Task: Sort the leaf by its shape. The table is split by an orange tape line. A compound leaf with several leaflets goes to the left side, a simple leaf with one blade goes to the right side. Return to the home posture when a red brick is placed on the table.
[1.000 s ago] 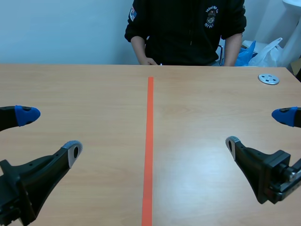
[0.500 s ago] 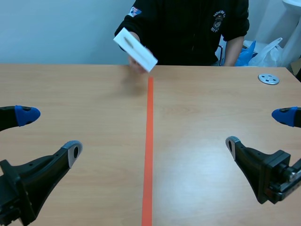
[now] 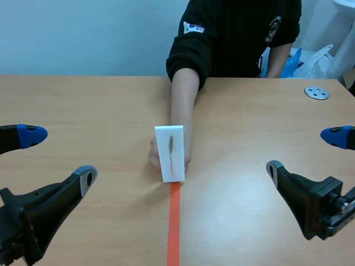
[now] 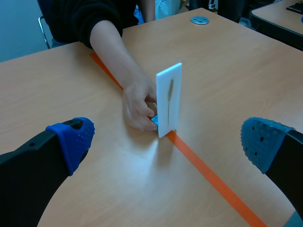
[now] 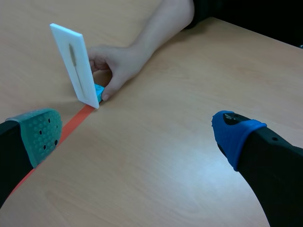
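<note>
Left gripper point(image 3: 58, 156), at 8 o'clock: fingers apart, gripping nothing. Centre: a white card point(image 3: 170, 153) bearing a slender leaf point(image 3: 171, 144) stands upright on the tape line point(image 3: 173, 221), held from behind by a person's hand point(image 3: 153, 155), whose arm enters from 12 o'clock. Right gripper point(image 3: 304, 152), at 4 o'clock: fingers apart, gripping nothing. Metal disc point(image 3: 317, 93) at 2 o'clock.

No text can be read in any view. The person's black sweatshirt point(image 3: 233, 39) has a round chest emblem point(image 3: 275, 24) whose lettering is too small to make out. It also has a red, white and blue sleeve patch point(image 3: 193, 27), which is just as illegible. The white card point(image 3: 177, 163) shows only a narrow leaf point(image 3: 171, 147) and no legible label.
</note>
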`<state>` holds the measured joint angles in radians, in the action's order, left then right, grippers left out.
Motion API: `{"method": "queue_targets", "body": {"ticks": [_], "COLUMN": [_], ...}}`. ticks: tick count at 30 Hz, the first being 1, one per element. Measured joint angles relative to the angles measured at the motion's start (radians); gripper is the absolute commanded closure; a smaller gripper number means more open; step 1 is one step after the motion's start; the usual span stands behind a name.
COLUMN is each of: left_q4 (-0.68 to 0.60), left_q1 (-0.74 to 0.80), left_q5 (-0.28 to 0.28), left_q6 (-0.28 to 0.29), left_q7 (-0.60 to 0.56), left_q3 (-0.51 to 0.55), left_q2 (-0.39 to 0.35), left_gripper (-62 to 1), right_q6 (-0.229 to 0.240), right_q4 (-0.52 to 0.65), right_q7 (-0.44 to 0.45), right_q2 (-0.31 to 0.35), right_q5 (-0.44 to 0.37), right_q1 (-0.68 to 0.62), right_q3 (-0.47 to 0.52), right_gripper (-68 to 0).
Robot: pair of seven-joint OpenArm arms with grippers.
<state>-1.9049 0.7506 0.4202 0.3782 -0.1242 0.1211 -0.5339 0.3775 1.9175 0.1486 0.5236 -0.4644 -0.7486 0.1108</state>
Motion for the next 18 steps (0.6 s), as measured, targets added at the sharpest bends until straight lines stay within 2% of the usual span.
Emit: {"method": "queue_targets", "body": {"ticks": [18], "left_q4": [0.0], "left_q1": [0.0], "left_q5": [0.0], "left_q6": [0.013], "left_q7": [0.0], "left_q3": [0.0], "left_q2": [0.002], "left_gripper": [-62.3], "right_q6": [0.0], "right_q4": [0.0], "right_q7": [-0.004], "right_q2": [0.0], "right_q5": [0.0], "right_q1": [0.0], "right_q3": [0.0], "right_gripper": [-67.9]}}
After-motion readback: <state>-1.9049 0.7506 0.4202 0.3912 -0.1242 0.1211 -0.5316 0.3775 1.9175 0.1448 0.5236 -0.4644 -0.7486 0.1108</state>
